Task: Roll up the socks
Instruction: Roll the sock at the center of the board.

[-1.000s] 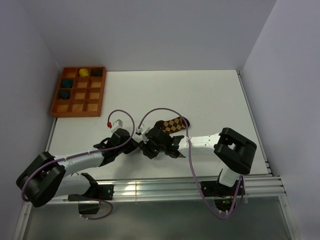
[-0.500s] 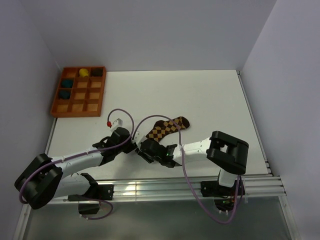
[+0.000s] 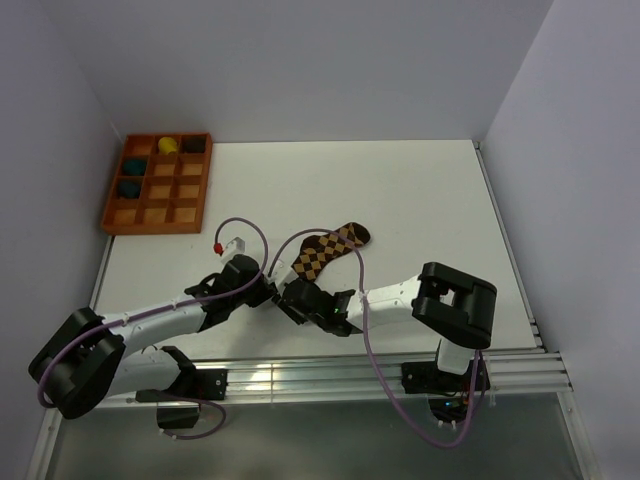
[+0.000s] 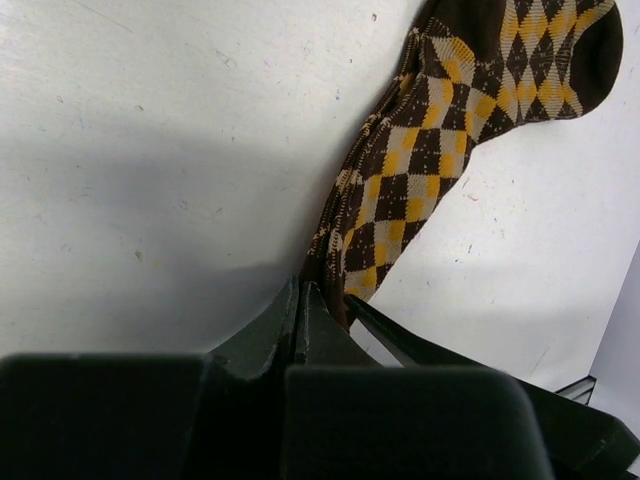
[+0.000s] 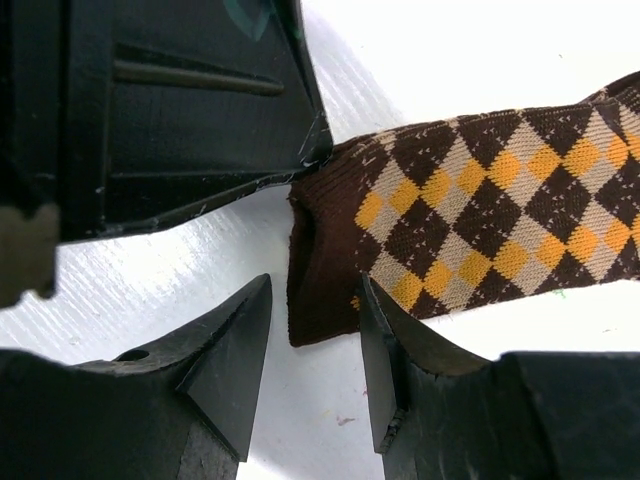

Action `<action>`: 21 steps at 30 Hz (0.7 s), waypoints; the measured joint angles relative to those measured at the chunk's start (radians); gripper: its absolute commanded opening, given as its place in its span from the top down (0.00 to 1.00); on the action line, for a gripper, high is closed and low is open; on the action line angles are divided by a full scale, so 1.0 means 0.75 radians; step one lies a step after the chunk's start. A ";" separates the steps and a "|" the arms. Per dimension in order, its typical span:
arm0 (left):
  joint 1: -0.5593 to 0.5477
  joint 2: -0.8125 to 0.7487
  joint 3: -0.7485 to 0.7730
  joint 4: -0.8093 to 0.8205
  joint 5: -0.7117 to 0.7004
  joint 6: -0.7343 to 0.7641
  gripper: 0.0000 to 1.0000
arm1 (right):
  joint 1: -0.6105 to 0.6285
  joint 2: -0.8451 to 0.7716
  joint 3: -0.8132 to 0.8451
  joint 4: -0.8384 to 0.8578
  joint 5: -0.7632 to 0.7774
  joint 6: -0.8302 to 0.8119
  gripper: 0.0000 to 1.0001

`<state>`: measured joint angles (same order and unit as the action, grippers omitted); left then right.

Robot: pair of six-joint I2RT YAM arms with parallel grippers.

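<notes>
Only overhead, the tray (image 3: 110,216); close-up, cuff of the sock (image 5: 480,215).

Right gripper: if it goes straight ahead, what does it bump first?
Most likely the sock: its brown cuff sits right at the tips of the open right gripper, though depth is hard to judge.

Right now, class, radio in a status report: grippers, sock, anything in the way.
Left gripper shut on brown-and-yellow argyle sock, cuff corner. Right gripper open, straddling the cuff. Sock flat on white table, unrolled. Nothing blocking; wooden tray well clear.
</notes>
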<state>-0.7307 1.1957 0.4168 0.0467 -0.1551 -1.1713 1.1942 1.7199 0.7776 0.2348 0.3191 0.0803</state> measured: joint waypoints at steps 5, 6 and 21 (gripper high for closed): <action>0.000 0.020 -0.002 0.003 0.002 0.001 1.00 | -0.001 0.001 -0.017 0.033 0.021 0.006 0.52; 0.000 0.021 -0.002 0.004 0.004 0.000 1.00 | -0.001 0.001 -0.019 0.036 0.026 0.006 0.52; 0.013 0.024 -0.002 0.032 0.024 -0.001 1.00 | -0.009 0.062 0.012 0.090 0.044 -0.007 0.75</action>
<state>-0.7212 1.2140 0.4152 0.0708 -0.1368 -1.1721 1.1877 1.7664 0.7864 0.3019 0.3519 0.0750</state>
